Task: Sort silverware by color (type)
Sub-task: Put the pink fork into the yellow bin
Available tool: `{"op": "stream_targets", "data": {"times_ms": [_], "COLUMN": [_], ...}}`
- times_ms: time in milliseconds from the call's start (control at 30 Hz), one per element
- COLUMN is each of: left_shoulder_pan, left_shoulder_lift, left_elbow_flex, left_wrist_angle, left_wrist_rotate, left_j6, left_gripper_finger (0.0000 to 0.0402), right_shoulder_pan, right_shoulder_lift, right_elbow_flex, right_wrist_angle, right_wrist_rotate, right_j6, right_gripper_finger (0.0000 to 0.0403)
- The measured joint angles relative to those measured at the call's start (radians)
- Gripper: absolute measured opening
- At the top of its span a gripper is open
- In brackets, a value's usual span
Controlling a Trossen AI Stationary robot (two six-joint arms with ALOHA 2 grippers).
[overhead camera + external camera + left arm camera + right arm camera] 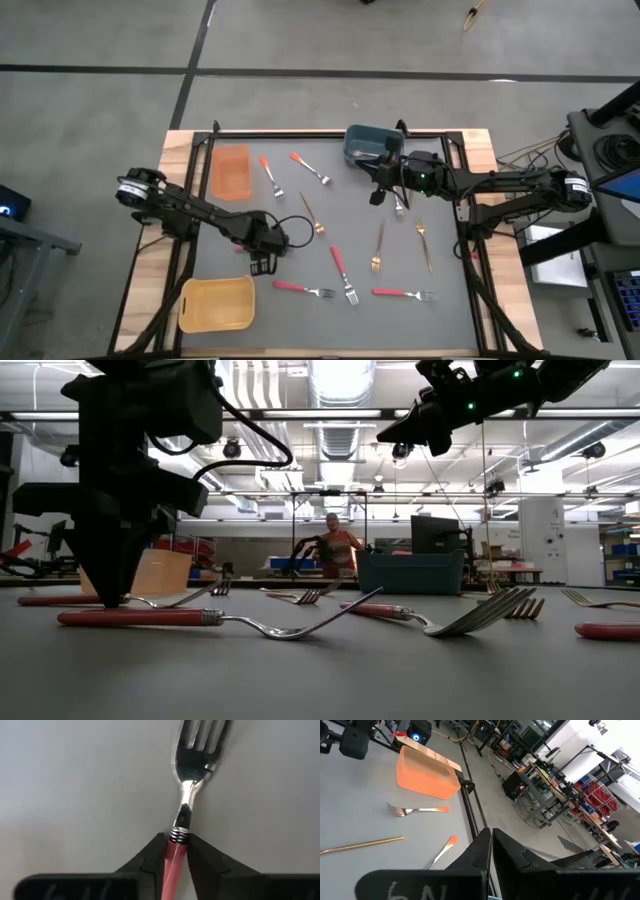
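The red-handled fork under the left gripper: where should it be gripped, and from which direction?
The red-handled fork lies flat on the grey mat, so coming straight down suits it. Grip the straight handle just behind the ringed collar, fingers either side across its width; the curved neck and tines offer poorer purchase. The left gripper already straddles that spot. The right gripper hangs near the blue bin.

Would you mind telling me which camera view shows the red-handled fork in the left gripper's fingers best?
The left wrist view: the red-handled fork fills it, its handle clamped in the left gripper. The high view shows only a small gripper hiding the fork. The low view shows the gripper at table level. The right wrist view misses it.
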Motion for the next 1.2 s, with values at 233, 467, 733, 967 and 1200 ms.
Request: {"op": "stream_targets", "data": {"times_ms": [233, 467, 733, 967, 1200], "left_shoulder_pan": [0.001, 0.001, 0.0, -0.013, -0.048], "left_shoulder_lift": [-0.001, -0.001, -0.044, -0.096, -0.106], "left_elbow_flex": [0.0, 0.001, 0.079, 0.254, 0.437], "left_wrist_angle": [0.0, 0.0, -0.094, -0.27, -0.481], "left_wrist_rotate": [-0.001, -0.001, -0.033, -0.183, -0.218], "left_j6": [0.006, 0.007, -0.002, 0.012, 0.005], "left_gripper_finger": [0.0022, 0.0022, 0.0022, 0.0021, 0.0021], "right_shoulder_pan": [0.0, 0.0, 0.0, 0.0, 0.0], "right_shoulder_lift": [0.0, 0.0, 0.0, 0.0, 0.0], "right_elbow_flex": [0.0, 0.0, 0.0, 0.0, 0.0], "right_wrist_angle": [0.0, 0.0, 0.0, 0.0, 0.0], "right_wrist_rotate": [0.0, 0.0, 0.0, -0.001, -0.001], "right_j6": [0.0, 0.0, -0.013, 0.002, 0.008], "right_gripper_finger": [0.0009, 0.0009, 0.0009, 0.0009, 0.0009]}}
